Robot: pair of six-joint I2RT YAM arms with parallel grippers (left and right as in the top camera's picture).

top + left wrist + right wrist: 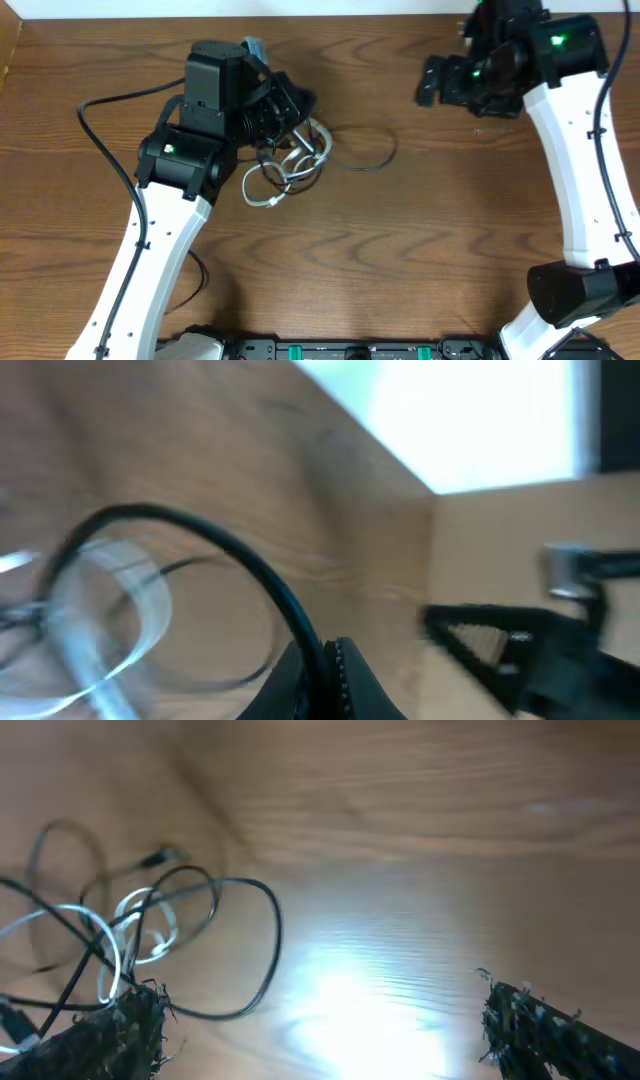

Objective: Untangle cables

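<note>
The cables (pixel 290 160) lie in a tangle of black and white loops left of the table's middle, with one black loop (pixel 370 150) reaching out to the right. My left gripper (pixel 293 108) sits over the tangle's upper edge. In the left wrist view my left gripper (pixel 328 672) is shut on a black cable (pixel 250 565) that arcs up and left, beside a blurred white cable (pixel 125 615). My right gripper (pixel 434 80) hangs open far to the upper right of the tangle. In the right wrist view my right gripper (pixel 325 1020) holds nothing, and the cables (pixel 130 930) lie at the left.
The wooden table (pixel 400 260) ends at a pale wall along the far edge (pixel 330 8). A thicker black arm cable (pixel 100 130) curves left of the left arm. The right arm's white links (pixel 575 160) stand at the right side.
</note>
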